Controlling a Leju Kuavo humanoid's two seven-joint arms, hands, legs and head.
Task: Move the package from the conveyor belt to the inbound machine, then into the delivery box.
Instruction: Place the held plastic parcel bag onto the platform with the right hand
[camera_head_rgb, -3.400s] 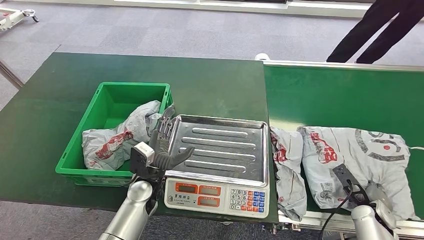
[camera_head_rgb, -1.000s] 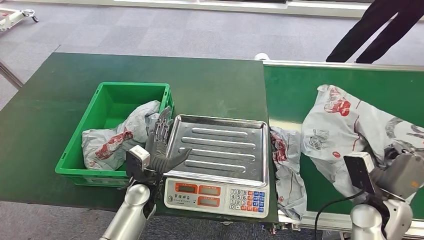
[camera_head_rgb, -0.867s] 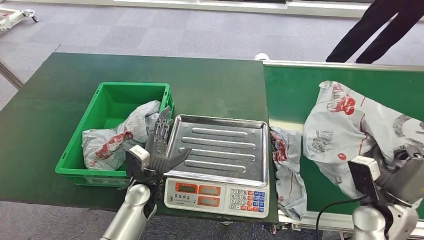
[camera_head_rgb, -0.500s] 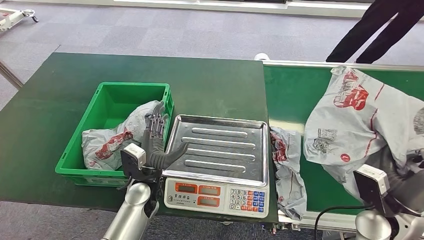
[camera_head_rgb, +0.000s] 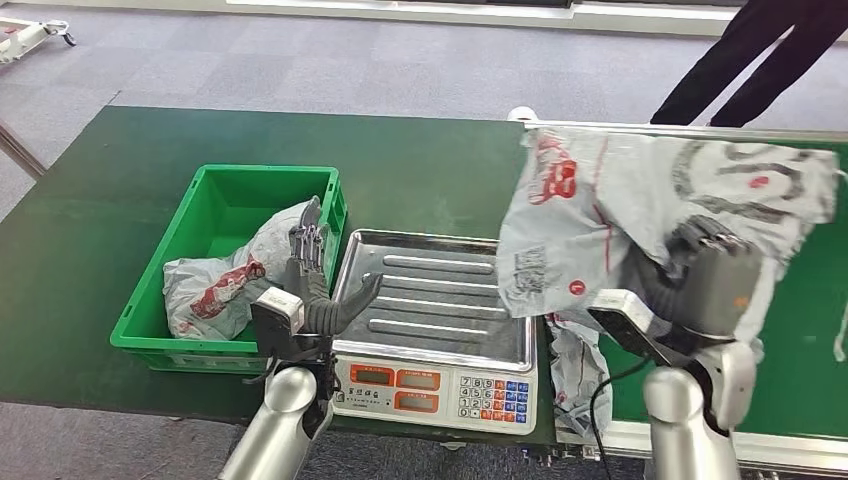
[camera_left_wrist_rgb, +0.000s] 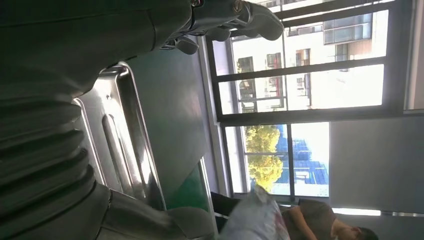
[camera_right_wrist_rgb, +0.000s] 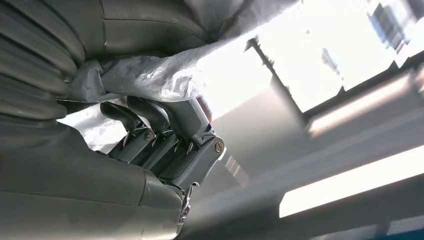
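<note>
The right hand (camera_head_rgb: 700, 275) grips the package (camera_head_rgb: 620, 215), a grey poly mailer, from beneath, with its fingers (camera_right_wrist_rgb: 150, 132) curled into the film. The grip is low on the bag, so the loose upper part drapes and spreads wide. The package hangs in the air just right of the scale (camera_head_rgb: 435, 320), its lower left corner overlapping the scale's right rim. It is clear of the belt (camera_head_rgb: 800, 330) and not yet resting on the scale pan. Judged step: transfer from belt to scale, roughly the first third of the task.

The left hand (camera_head_rgb: 315, 285) stands at the scale's left edge, fingers spread and upright, thumb reaching toward the pan, holding nothing. This placement likely prepares it to take the package across to the bin (camera_head_rgb: 215, 205), which sits just left of the scale. The bin already contains one mailer (camera_head_rgb: 225, 280).

A second mailer (camera_head_rgb: 575, 375) lies crumpled between scale and belt, just right of the scale. The carried bag may snag it on lowering.

A person's legs (camera_head_rgb: 745, 55) stand well beyond the scale.
</note>
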